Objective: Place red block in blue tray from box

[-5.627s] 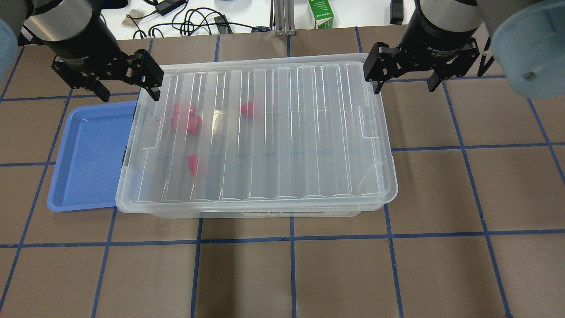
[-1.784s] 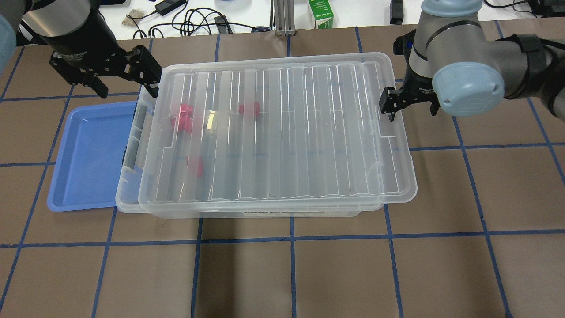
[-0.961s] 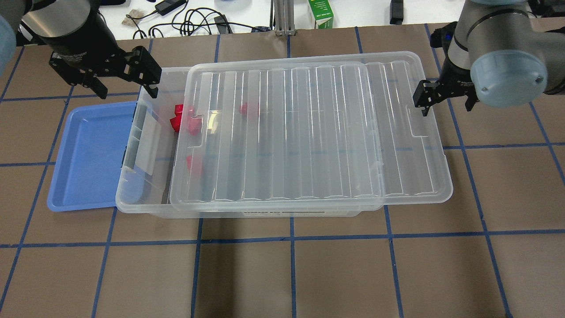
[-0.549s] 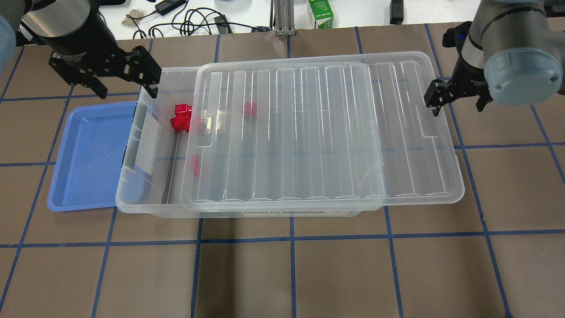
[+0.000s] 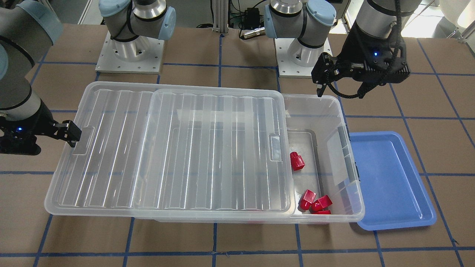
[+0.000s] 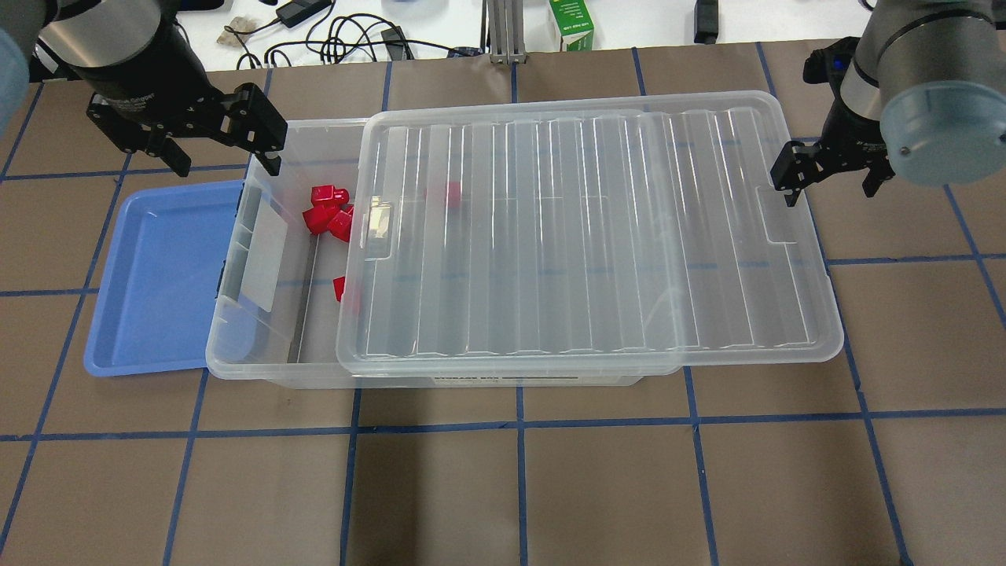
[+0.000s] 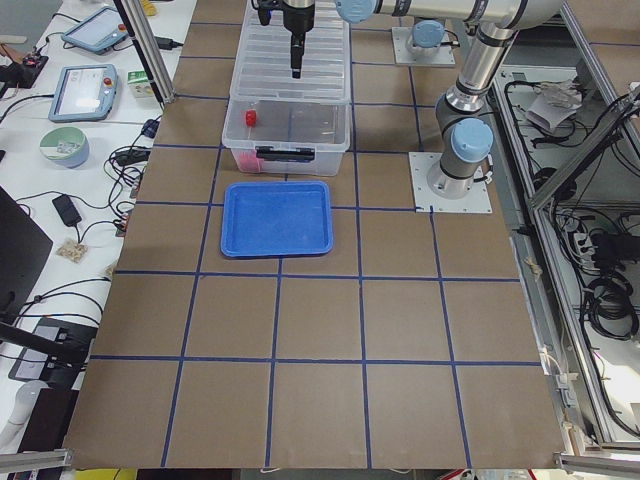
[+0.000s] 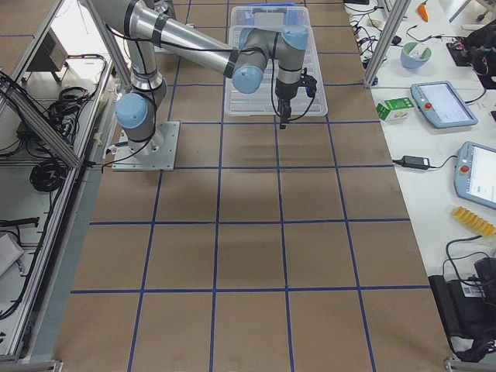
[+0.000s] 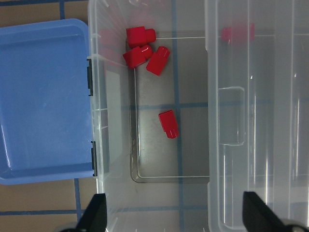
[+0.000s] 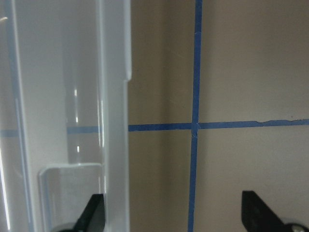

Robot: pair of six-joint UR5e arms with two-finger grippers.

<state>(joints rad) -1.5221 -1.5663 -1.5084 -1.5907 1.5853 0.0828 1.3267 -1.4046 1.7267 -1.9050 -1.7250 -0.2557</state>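
Lid [image 6: 589,236]: slid toward my right, resting partly on the box [image 6: 259,346] and overhanging its right end, so only the left end of the box is uncovered.
Right fingers [image 6: 825,169]: spread, with the near finger at the lid's right rim by its handle notch; whether it presses on the plastic I cannot tell. Nothing is clamped between them.
Left fingers [image 6: 224,153]: wide apart and empty, hovering high over the open left end of the box, about midway between its far and near walls.
Red block [image 9: 168,124]: a lone one lies on the box floor in the uncovered strip, clear of the lid edge, its long axis running roughly near to far. In my left wrist view it sits ahead of the fingers and between their two tips.
Other red blocks [image 9: 142,48]: three bunched together toward the far wall of the box; one more [image 6: 449,193] is under the lid.
Blue tray [image 6: 157,275]: on the tabletop, its right edge tucked against the box's left end, nothing in it.
Nearer arm: my left, by far; the right is at the opposite end.
Next move, as I judge it: bring the left fingers down onto the lone block, closing across its short width.
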